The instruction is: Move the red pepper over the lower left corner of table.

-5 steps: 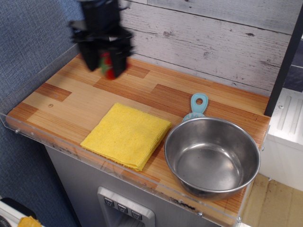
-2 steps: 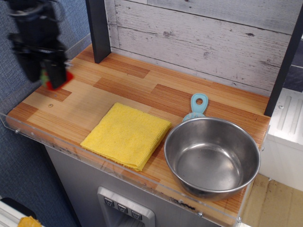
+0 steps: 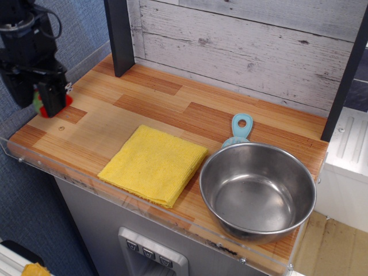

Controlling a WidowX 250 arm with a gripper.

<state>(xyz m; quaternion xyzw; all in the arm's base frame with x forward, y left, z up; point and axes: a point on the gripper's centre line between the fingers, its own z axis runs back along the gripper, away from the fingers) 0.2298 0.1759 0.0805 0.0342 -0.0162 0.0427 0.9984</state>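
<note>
My black gripper (image 3: 41, 102) hangs at the far left, above the near-left part of the wood-plank table (image 3: 172, 109). Its fingers (image 3: 50, 99) are shut on the red pepper (image 3: 67, 100). Only slivers of the pepper show: red at the right of the fingers, red and green between them. The pepper is held a little above the tabletop, near the left acrylic rim.
A folded yellow cloth (image 3: 154, 164) lies at the front middle. A steel bowl (image 3: 257, 191) stands at the front right, with a light blue handled utensil (image 3: 239, 130) behind it. A dark post (image 3: 119, 35) stands at the back left.
My gripper has carried the red pepper from the back of the table to the left and forward, then settled lower near the left edge.
</note>
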